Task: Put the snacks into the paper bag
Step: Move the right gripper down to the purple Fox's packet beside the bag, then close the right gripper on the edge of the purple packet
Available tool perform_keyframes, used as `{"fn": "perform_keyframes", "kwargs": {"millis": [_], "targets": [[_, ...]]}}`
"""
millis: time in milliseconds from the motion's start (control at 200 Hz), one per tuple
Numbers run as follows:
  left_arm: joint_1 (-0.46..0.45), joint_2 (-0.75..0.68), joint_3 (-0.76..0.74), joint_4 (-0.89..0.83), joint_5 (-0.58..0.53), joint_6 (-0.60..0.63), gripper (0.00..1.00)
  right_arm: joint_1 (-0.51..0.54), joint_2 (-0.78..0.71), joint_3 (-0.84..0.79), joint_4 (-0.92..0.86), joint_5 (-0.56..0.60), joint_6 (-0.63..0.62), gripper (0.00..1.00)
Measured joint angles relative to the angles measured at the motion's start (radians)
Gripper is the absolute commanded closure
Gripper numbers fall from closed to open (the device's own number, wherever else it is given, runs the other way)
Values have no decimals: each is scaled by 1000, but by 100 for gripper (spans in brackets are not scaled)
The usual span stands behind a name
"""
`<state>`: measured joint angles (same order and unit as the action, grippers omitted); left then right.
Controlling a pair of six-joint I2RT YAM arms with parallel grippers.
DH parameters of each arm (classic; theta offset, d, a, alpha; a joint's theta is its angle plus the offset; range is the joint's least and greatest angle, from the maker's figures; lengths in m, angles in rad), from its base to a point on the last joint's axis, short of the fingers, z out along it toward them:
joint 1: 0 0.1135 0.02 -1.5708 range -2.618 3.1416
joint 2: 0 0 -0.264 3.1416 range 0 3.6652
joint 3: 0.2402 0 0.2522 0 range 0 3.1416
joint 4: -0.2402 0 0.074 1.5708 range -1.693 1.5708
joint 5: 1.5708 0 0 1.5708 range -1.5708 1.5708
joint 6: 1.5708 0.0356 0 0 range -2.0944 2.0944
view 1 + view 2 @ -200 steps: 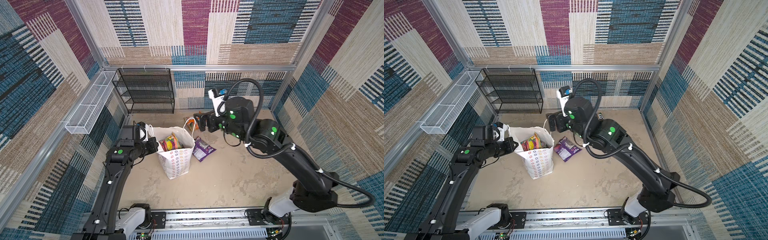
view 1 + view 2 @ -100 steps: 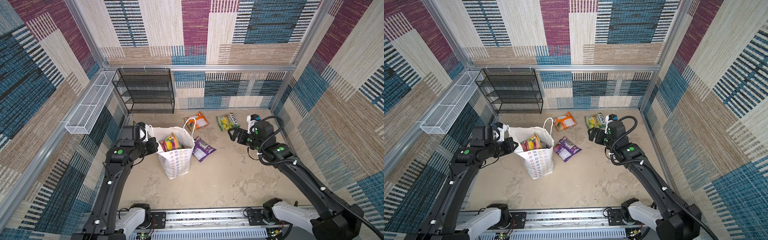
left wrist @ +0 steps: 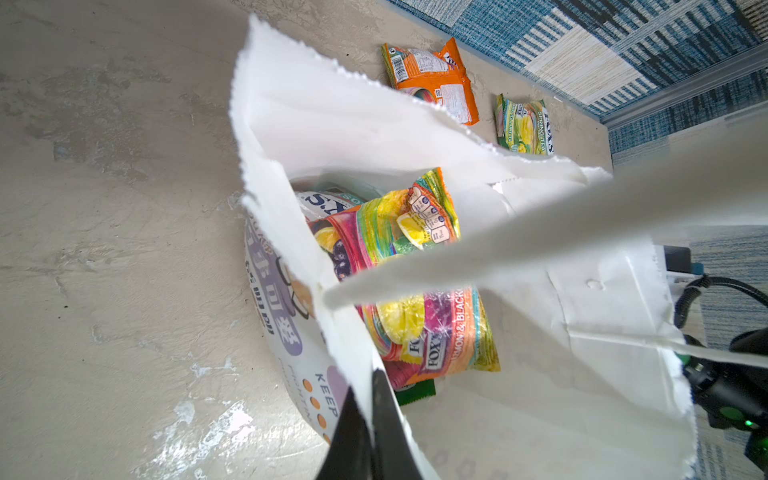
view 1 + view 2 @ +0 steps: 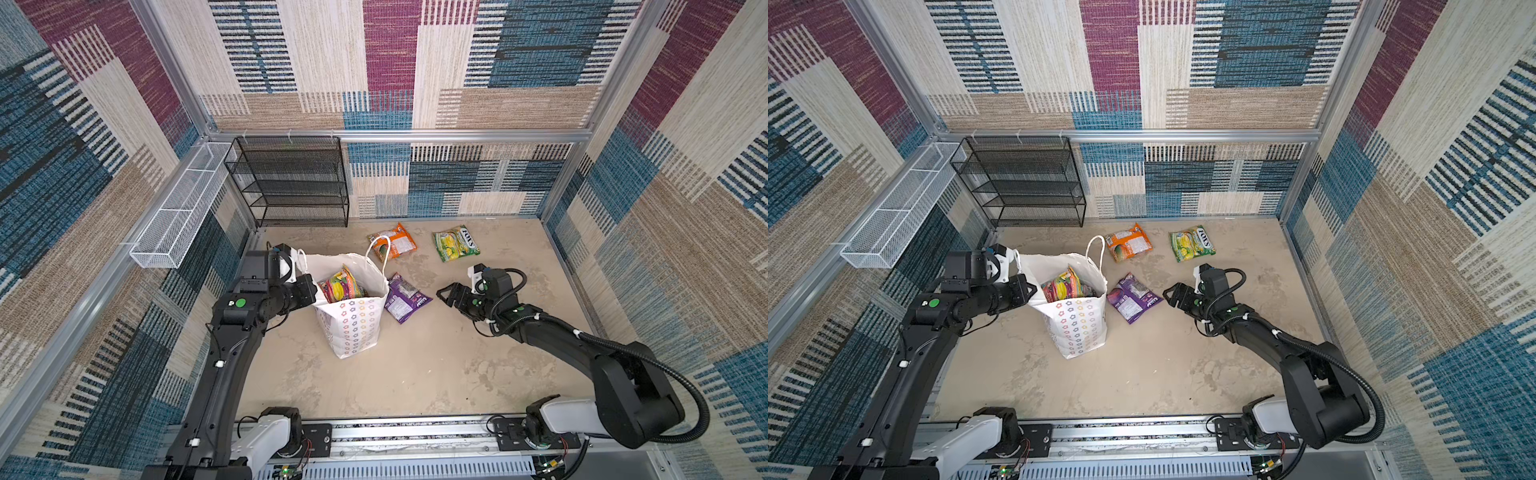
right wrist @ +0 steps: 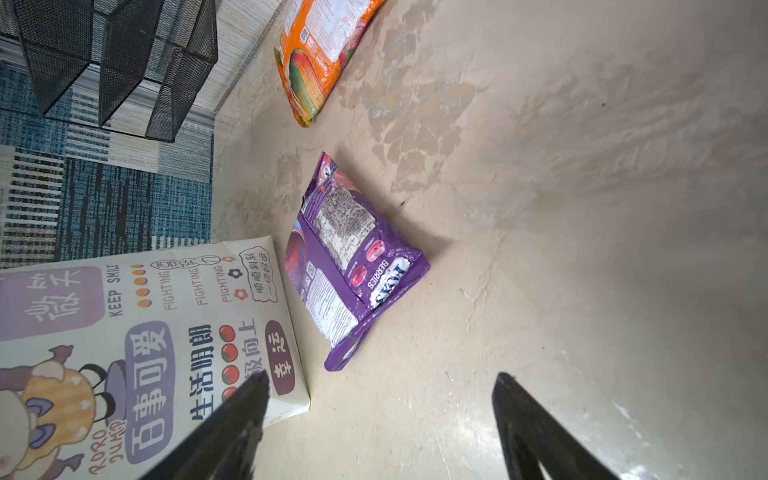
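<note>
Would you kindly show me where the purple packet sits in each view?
A top view: purple packet, just right of the paper bag.
A top view: same place beside the bag.
Left wrist: not visible.
Right wrist: beside the bag's cartoon side.
Shared landmark: the paper bag.

— What's under the top packet [image 3: 432, 332] in the paper bag [image 3: 332, 116]?
— Can't tell, it's covered. A blurry white handle [image 3: 582, 220] crosses it. The orange packet [image 5: 303, 75] is cut off.

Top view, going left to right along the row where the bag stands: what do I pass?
In order: left gripper, pinching the bag's rim → paper bag → purple packet → right gripper, open.
</note>
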<state>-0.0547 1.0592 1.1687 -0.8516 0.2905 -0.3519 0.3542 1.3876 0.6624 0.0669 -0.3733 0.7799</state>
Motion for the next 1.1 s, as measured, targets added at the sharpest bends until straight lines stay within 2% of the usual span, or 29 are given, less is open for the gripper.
{"fn": "perform_keyframes", "kwargs": {"millis": [275, 666, 826, 1027, 1097], "targets": [[0, -5, 0, -2, 0, 0, 100, 16, 129, 12, 144, -29, 50, 16], [0, -7, 0, -2, 1, 0, 100, 61, 250, 16, 254, -9, 56, 15], [0, -7, 0, -2, 1, 0, 100, 75, 307, 36, 290, -24, 51, 21], [0, -7, 0, -2, 2, 0, 100, 100, 357, 64, 333, -19, 48, 23], [0, -7, 0, -2, 2, 0, 100, 100, 380, 65, 336, -19, 48, 27]]}}
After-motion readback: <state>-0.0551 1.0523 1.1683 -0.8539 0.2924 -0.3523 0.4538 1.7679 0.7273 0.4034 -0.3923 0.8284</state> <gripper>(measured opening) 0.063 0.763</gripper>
